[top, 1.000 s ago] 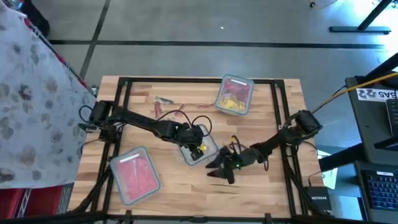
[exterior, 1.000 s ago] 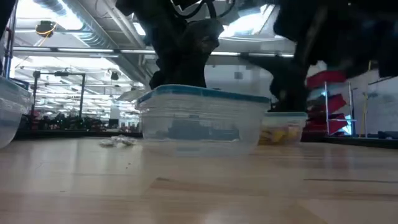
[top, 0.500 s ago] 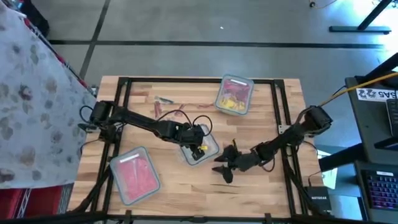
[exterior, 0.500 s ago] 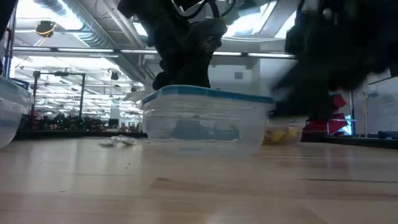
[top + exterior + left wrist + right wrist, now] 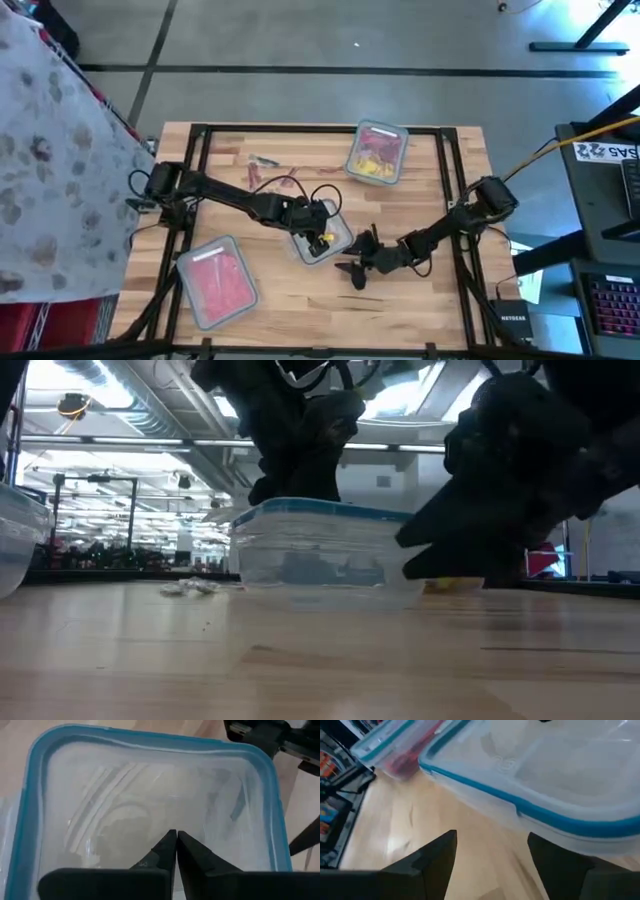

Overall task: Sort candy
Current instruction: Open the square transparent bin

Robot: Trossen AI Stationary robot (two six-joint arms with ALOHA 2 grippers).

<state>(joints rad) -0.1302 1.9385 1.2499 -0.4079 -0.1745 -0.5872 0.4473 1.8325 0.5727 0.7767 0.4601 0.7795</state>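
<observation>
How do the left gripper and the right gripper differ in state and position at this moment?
The left gripper has its fingers shut together; the right gripper has its fingers wide apart. The left one is at the closed lid of the middle container; the right one is beside that container, low over the bare table. Neither visibly holds candy.

The right tool (image 5: 354, 268) has swung back toward the centre container (image 5: 318, 240), fingers spread.
</observation>
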